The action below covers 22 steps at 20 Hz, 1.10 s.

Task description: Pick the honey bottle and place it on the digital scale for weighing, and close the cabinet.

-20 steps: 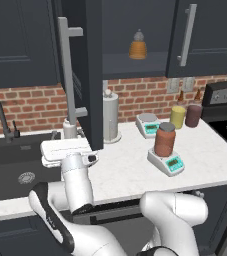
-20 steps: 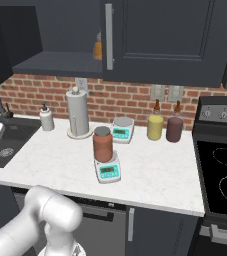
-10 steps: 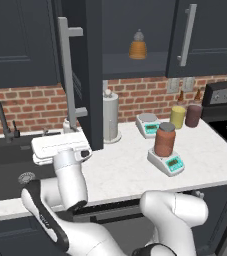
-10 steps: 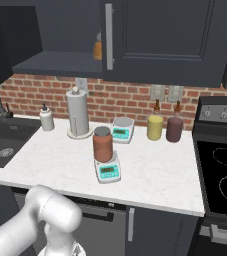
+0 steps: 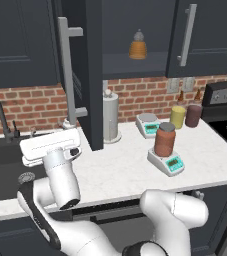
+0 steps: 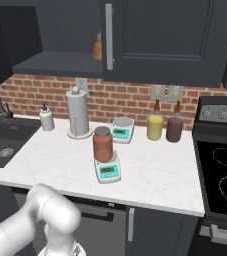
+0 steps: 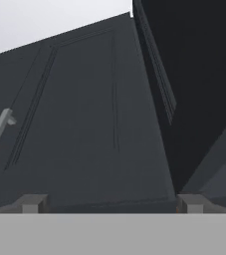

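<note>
Honey bottle [image 5: 165, 139] sits on scale [image 5: 168, 162], so weighing's set. Hand [image 7: 112, 201] spread wide, empty, facing the open cabinet door [image 5: 92, 75] to push it shut.

Two scales [image 6: 108, 169] [image 6: 121, 129], three jars [image 6: 102, 144] [image 6: 155, 127] [image 6: 174, 129] [image 6: 98, 48]

White marbled counter [image 6: 150, 175] against a brick wall, bearing: scale [image 6: 108, 170] near the front edge with the honey jar [image 6: 102, 144] upright on its plate; second scale [image 6: 122, 129] behind it; paper towel roll [image 6: 77, 113] on a stand; soap dispenser [image 6: 46, 118] beside the sink [image 6: 5, 145]; yellow jar [image 6: 155, 127] and dark red jar [image 6: 174, 129] just beside each other near the stove. Cabinet shelf [image 5: 135, 64], door open: one orange beehive bottle [image 5: 138, 46].
</note>
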Available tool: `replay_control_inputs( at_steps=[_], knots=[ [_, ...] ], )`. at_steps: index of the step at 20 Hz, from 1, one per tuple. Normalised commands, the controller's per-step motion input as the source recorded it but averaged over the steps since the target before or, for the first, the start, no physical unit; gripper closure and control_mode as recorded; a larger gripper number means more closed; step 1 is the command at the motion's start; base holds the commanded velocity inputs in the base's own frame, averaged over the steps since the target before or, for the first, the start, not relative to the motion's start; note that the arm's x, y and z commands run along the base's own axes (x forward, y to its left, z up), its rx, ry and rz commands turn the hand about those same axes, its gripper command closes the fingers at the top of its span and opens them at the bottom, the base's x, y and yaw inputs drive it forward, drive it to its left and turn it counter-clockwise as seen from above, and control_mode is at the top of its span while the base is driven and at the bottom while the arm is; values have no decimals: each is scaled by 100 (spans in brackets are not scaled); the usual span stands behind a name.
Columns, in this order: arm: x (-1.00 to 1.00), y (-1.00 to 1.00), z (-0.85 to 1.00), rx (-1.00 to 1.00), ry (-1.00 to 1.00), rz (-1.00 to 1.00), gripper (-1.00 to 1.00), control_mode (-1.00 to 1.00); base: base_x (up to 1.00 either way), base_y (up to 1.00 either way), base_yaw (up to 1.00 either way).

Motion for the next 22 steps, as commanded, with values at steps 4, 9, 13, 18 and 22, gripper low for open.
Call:
replay_control_inputs(
  at_steps=[4, 9, 13, 18, 22],
  knots=[
    [-7, 26, 14, -1, -31, -11, -100, -100, 0, 0, 0],
    [-26, 0, 19, 0, -33, -14, -100, -100, 0, 0, 0],
    [-31, 0, 23, 1, -30, -12, -100, -100, 0, 0, 0],
    [-31, -4, 29, 4, -29, -11, -100, -100, 0, 0, 0],
    [-38, -30, 33, 8, -29, -13, -100, -100, 0, 0, 0]
  ],
)
